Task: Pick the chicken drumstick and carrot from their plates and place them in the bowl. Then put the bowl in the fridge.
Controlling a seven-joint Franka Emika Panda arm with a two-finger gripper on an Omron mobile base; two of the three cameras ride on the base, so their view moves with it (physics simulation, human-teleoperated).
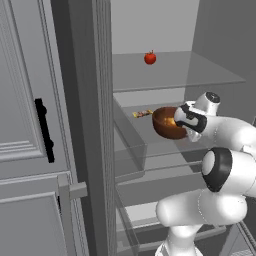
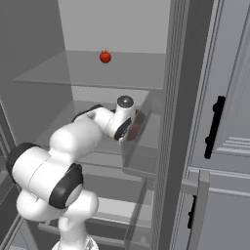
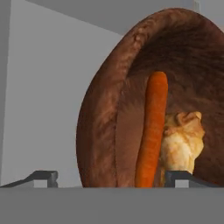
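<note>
Fridge [image 1: 150,30] door's swung wide so I can reach the middle glass shelf, where the bowl [image 1: 167,122] sits. My gripper [image 3: 112,178] has its fingers spread wide around the near rim, gripping nothing. Carrot [image 3: 151,131] and drumstick [image 3: 183,142] lie together inside.

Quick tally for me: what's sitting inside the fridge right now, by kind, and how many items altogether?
Bowl: 1
Carrot, in the bowl: 1
Chicken drumstick, in the bowl beside the carrot: 1
Round red fruit, upper shelf: 1
Small yellow and red item, on the bowl's shelf, too small to identify: 1
Total: 5
</note>
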